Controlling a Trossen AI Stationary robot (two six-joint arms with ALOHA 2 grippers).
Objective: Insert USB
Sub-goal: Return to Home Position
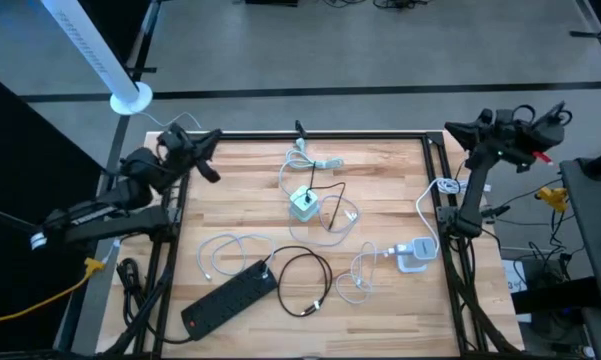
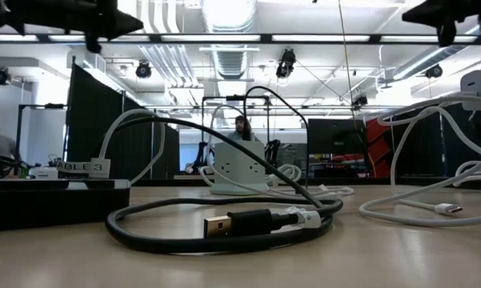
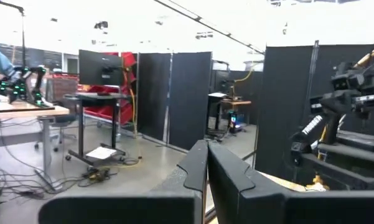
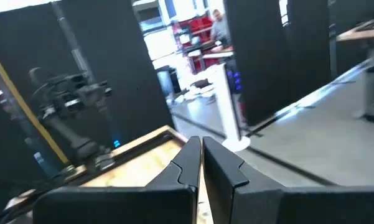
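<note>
While both arms are folded at the far corners, the middle of the tabletop point(image 1: 235, 200) carries all the clutter. The left gripper point(image 1: 209, 139) hangs over the far left corner, and its wrist view shows the fingers point(image 3: 196, 168) pressed together. The right gripper point(image 1: 453, 129) hangs over the far right corner, its fingers point(image 4: 187, 162) likewise together. Each sits high above the black frame rail point(image 1: 380, 135) that borders the wood, well apart from every object. The white outlet extension point(image 1: 414, 264) lies close to the right edge. The white charger adapter point(image 1: 420, 247) appears to be seated in it, though the overhead view is too coarse to confirm the plug is fully home. The white charger cable point(image 1: 372, 255) runs left from the adapter into loose loops. A pale green outlet cube point(image 1: 303, 204) stands near the centre with thin cords around it. The black power strip point(image 1: 230, 297) lies diagonally toward the near left edge, and the black USB cable point(image 2: 256, 222) coils just right of it. Another white cable point(image 1: 230, 250) loops between the strip and the cube. Bare wood lies along the left side, beneath the left arm's reach, and in the near right corner.
</note>
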